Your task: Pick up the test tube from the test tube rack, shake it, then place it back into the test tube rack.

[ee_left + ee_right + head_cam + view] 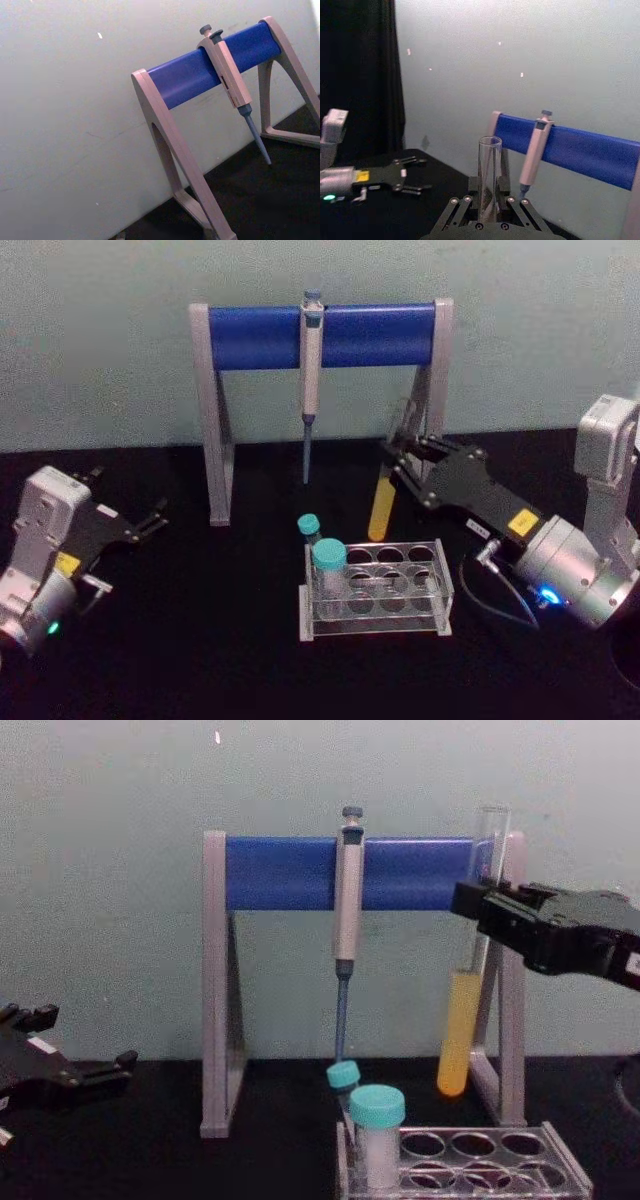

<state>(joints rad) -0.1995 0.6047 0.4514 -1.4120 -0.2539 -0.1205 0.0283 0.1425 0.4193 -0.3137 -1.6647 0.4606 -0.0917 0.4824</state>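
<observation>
The test tube [463,1020] was held in the air by the right gripper [478,910], whose fingers were closed on the bare glass above the yellow liquid. It hung nearly upright with a slight lean, clear of the test tube rack [380,623]. It was behind the rack toward the rear edge of the table [200,660], close to the right leg of the pipette stand [215,440]. The left gripper [128,502] was parked near the left edge of the table, its fingers spread apart and holding nothing.

The shaking step was judged to be in hand. Since no cap was seen on the tube, short, gentle wrist swings with the mouth kept uppermost would be advised, so that no liquid is thrown out. Room should be kept from the stand's leg and from the hanging pipette [311,390]. For the return, the round bottom would need to be centred over a free hole before being lowered.

One test tube, one rack, two teal-capped tubes [328,555] at the rack's left end, one pipette and one stand were counted.
</observation>
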